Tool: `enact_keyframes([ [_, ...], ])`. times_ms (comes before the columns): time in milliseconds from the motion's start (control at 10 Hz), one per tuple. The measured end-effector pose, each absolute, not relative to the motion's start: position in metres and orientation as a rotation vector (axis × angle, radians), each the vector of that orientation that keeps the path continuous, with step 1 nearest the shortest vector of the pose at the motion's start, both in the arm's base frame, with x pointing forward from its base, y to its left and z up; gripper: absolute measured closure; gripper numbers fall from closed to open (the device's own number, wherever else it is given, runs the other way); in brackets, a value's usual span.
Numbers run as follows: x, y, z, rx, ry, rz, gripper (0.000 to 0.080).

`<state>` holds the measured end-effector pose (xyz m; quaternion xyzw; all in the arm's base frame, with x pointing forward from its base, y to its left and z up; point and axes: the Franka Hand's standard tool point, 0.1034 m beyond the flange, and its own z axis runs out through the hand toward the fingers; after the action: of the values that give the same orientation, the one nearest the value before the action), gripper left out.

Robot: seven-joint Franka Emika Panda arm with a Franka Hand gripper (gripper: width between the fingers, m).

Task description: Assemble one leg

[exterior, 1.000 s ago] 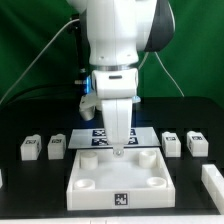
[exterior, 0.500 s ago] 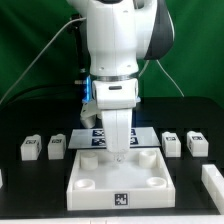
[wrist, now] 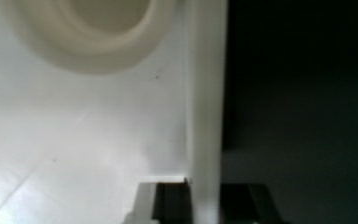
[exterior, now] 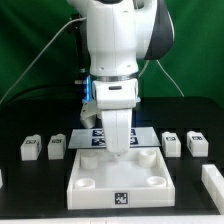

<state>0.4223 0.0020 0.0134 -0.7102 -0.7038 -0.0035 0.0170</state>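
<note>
The wide flat white board with round corner sockets lies at the table's middle. My gripper points straight down at its far rim. In the wrist view the gripper has one dark finger on each side of the thin white rim, both pressed against it. A round socket shows beside the rim. Two legs, small white posts with marker tags, stand on the exterior view's left and two on its right. All are apart from the gripper.
The marker board lies just behind the socket board, partly hidden by the arm. A white block sits at the exterior view's right edge and another at its left edge. The tabletop is black.
The arm came down a little between one second ago and half a second ago, bringing the gripper onto the board's far rim. The gripper's fingers have closed on the rim since then.
</note>
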Motion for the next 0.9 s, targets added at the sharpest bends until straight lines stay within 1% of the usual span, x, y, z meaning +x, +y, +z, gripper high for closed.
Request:
enact_keyframes([
  [700,0.423,0.002,0.014,-2.210,-2.185,-0.012,0.0742],
  [900,0.448,0.019,0.014,-2.235,-2.179,-0.055,0.0742],
])
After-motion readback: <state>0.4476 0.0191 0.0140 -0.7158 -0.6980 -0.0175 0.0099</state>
